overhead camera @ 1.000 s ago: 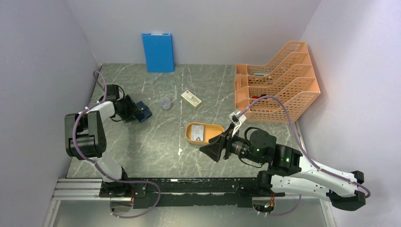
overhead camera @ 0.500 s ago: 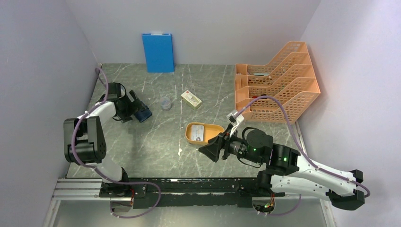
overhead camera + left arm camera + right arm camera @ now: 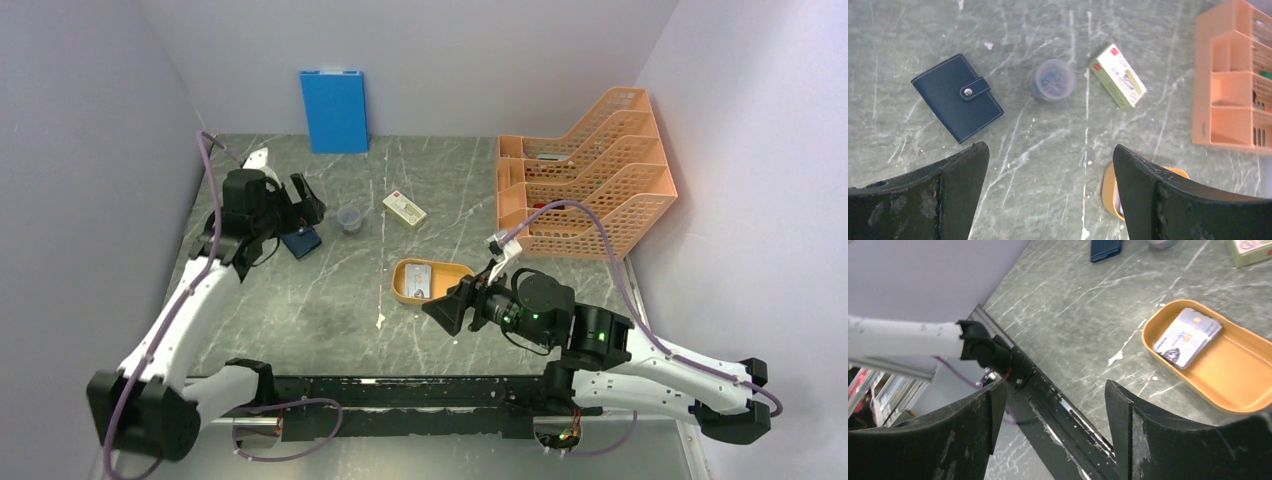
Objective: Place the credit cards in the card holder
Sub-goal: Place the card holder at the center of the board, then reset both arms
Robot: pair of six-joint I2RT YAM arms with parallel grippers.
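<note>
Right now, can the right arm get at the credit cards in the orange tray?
Probably yes: the right gripper is open just short of the orange tray, and the credit cards lie uncovered in it, nothing between.

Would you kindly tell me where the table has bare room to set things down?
The widest bare stretch lies between the card holder and the orange tray, toward the near edge. Another runs at the back between the blue folder and the file rack. Crowded around the cup and cream box.
</note>
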